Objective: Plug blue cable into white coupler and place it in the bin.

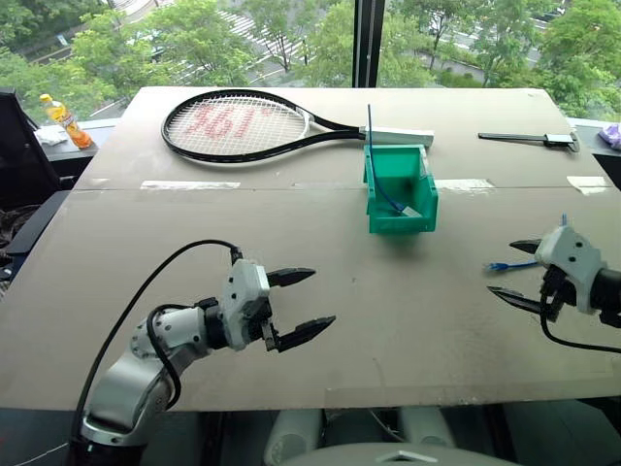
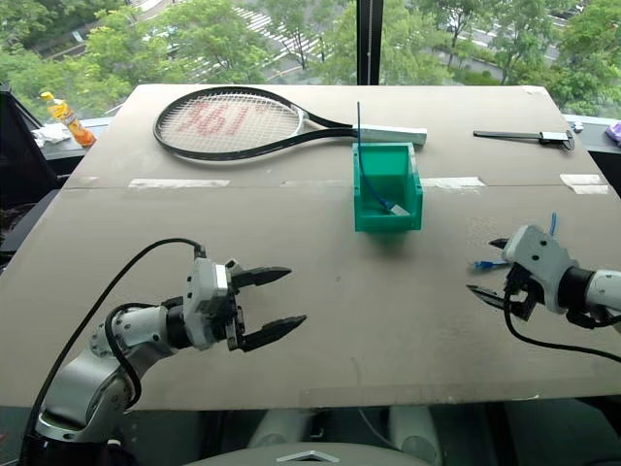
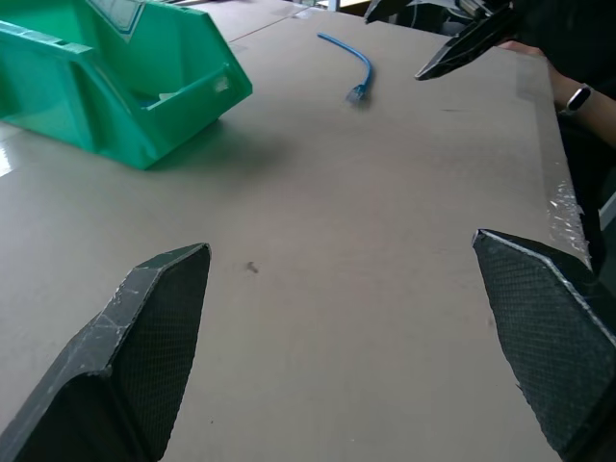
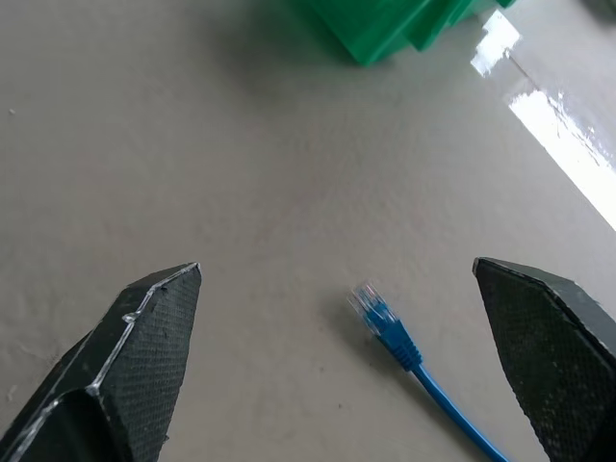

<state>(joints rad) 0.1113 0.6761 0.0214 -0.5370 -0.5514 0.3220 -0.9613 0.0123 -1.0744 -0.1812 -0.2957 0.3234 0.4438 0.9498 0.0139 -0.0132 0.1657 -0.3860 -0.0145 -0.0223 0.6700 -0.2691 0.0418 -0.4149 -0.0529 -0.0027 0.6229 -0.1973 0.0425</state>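
Little is done yet: left pincer gapes empty at seven o'clock, the bin at centre holds another blue cord with a white piece, and the blue cable lies unplugged under the gaping right pincer at four o'clock.

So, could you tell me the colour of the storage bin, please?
Green; the storage bin shows best in the left eye view.

Between the left gripper and the right gripper, both with jaws wide, the worktop lies bare. The blue cable lies flat just ahead of the right jaws. Beyond both stands the bin, with a tennis racket behind it.
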